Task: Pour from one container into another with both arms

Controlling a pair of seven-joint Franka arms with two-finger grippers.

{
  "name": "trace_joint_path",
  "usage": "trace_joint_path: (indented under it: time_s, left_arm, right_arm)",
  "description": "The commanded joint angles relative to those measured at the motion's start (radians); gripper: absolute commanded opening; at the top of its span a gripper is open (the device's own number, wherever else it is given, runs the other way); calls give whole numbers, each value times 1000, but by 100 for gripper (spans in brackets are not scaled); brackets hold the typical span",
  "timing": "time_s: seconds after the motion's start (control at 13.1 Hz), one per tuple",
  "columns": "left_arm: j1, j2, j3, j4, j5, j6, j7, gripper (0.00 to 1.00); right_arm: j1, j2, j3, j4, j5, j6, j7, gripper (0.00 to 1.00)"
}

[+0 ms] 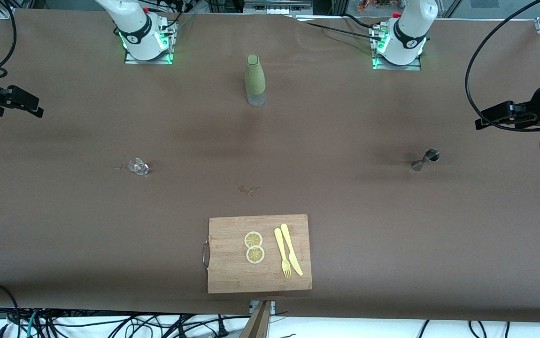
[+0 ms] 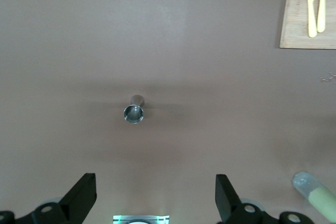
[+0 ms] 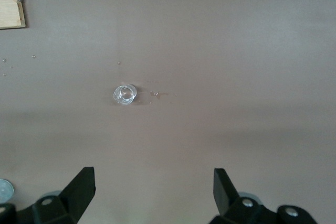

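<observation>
A small clear glass (image 1: pixel 138 166) (image 3: pixel 124 94) stands on the brown table toward the right arm's end. A steel jigger (image 1: pixel 426 158) (image 2: pixel 134 111) stands toward the left arm's end. A tall green bottle (image 1: pixel 255 80) (image 2: pixel 317 195) stands upright between the two arm bases. My right gripper (image 1: pixel 35 109) (image 3: pixel 155 195) hangs high over the table's edge at its own end, open and empty. High over the other end, my left gripper (image 1: pixel 482 123) (image 2: pixel 156 198) is open and empty too. Neither gripper touches anything.
A wooden cutting board (image 1: pixel 232 277) (image 2: pixel 296 30) lies near the front camera's edge, bearing two lemon slices (image 1: pixel 254 247), a yellow fork (image 1: pixel 281 253) and a yellow knife (image 1: pixel 291 249). A few spilled drops (image 1: pixel 250 190) mark the table's middle. Cables trail along both ends.
</observation>
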Motion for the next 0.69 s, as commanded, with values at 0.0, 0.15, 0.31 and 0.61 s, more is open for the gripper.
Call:
trace_joint_path:
  time_s: [0.0, 0.15, 0.31, 0.61]
  left_arm:
    - [8, -12, -67, -9, 85, 7, -16, 100]
    - [11, -12, -97, -9, 115, 8, -16, 100]
    - [11, -12, -101, -9, 114, 8, -15, 100]
    - [9, -1, -97, -7, 111, 8, -15, 100]
  right_arm:
    - [-2, 4, 7, 29, 16, -21, 18, 100]
    - [0, 2, 9, 29, 16, -27, 18, 100]
    - [0, 4, 9, 30, 16, -26, 18, 100]
    - [0, 4, 9, 29, 16, -26, 18, 100]
